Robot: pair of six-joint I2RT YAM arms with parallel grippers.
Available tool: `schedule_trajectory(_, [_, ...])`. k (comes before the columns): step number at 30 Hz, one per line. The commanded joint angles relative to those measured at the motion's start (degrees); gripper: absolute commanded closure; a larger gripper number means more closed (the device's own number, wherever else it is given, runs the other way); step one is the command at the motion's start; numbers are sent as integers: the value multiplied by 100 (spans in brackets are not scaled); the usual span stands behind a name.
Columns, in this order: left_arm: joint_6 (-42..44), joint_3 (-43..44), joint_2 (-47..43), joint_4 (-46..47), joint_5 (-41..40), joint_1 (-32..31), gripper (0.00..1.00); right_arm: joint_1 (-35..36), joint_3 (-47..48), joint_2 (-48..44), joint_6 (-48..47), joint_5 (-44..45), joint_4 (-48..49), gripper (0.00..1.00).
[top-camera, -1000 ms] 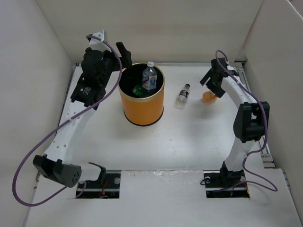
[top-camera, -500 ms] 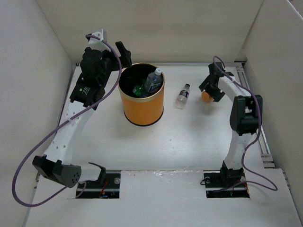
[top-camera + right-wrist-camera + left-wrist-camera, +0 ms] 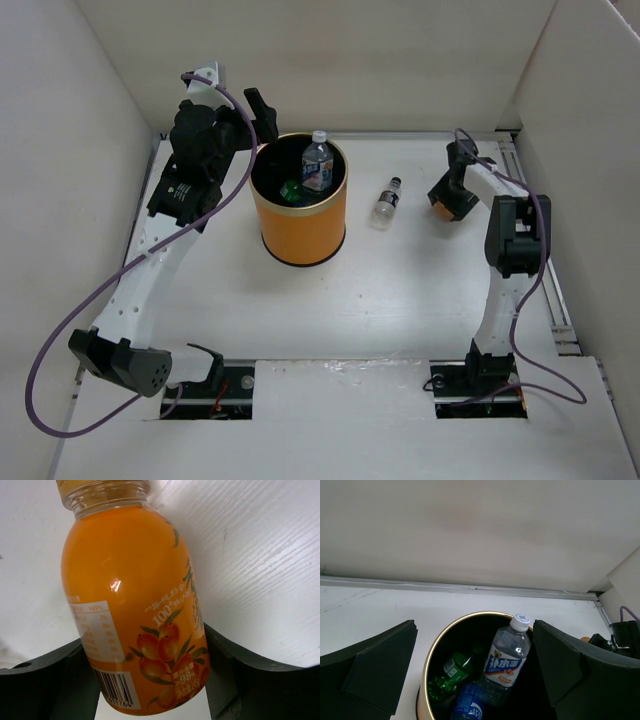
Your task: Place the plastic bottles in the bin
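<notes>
The orange bin (image 3: 300, 228) stands left of centre; its gold rim (image 3: 431, 655) shows in the left wrist view. Inside it are a clear bottle with a white-blue label (image 3: 317, 165) (image 3: 507, 655) standing upright, a green bottle (image 3: 290, 190) (image 3: 451, 672) and a blue-label bottle (image 3: 468, 706). A small clear bottle with a dark cap (image 3: 386, 203) lies on the table right of the bin. My left gripper (image 3: 261, 128) (image 3: 474, 630) is open and empty at the bin's far left rim. My right gripper (image 3: 448, 200) (image 3: 150, 700) is shut on the orange bottle (image 3: 132, 605) (image 3: 435, 198), which lies on the table.
White walls enclose the table at the back and on both sides. A metal rail (image 3: 556, 290) runs along the right edge beside the right arm. The right arm's wrist (image 3: 623, 638) shows at the right edge of the left wrist view.
My right gripper has moved down onto the orange bottle and now covers it. The white-blue label bottle rocked inside the bin and stands upright again. The left arm has not moved.
</notes>
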Motion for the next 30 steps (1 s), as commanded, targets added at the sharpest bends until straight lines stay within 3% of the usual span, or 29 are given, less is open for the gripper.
schedule_trajectory(1, [-50, 230, -135, 150, 8, -12, 0, -127, 211, 151, -262, -117, 218, 36])
schedule_trajectory(5, [-50, 230, -83, 150, 8, -12, 0, -190, 211, 204, -587, -240, 360, 53])
schedule_trajectory(6, [-50, 230, -83, 150, 8, -12, 0, -250, 211, 204, -685, -336, 455, 62])
schedule_trajectory(7, [-50, 230, -83, 150, 8, -12, 0, -251, 211, 204, -738, -398, 456, 89])
schedule_trajectory(10, [-50, 230, -83, 150, 8, -12, 0, -251, 211, 204, -975, -398, 456, 92])
schedule_trajectory(11, [-50, 230, -83, 150, 8, -12, 0, -181, 211, 100, -1036, -311, 456, 100])
schedule_trajectory(15, [-50, 230, 22, 98, 209, -12, 0, -23, -113, -654, -1501, -65, 614, 100])
schedule_trajectory(22, [29, 10, -117, 493, 1369, -12, 0, 197, -1194, -2377, -2477, 67, 1378, 100])
schedule_trajectory(26, [29, -59, -170, 651, 2221, -12, 0, 250, -1537, -3204, -3215, -923, 1686, 100])
schedule_trajectory(30, [-111, -121, -162, 985, 3336, -135, 0, 250, -2038, -4074, -3674, -3405, 2807, 100])
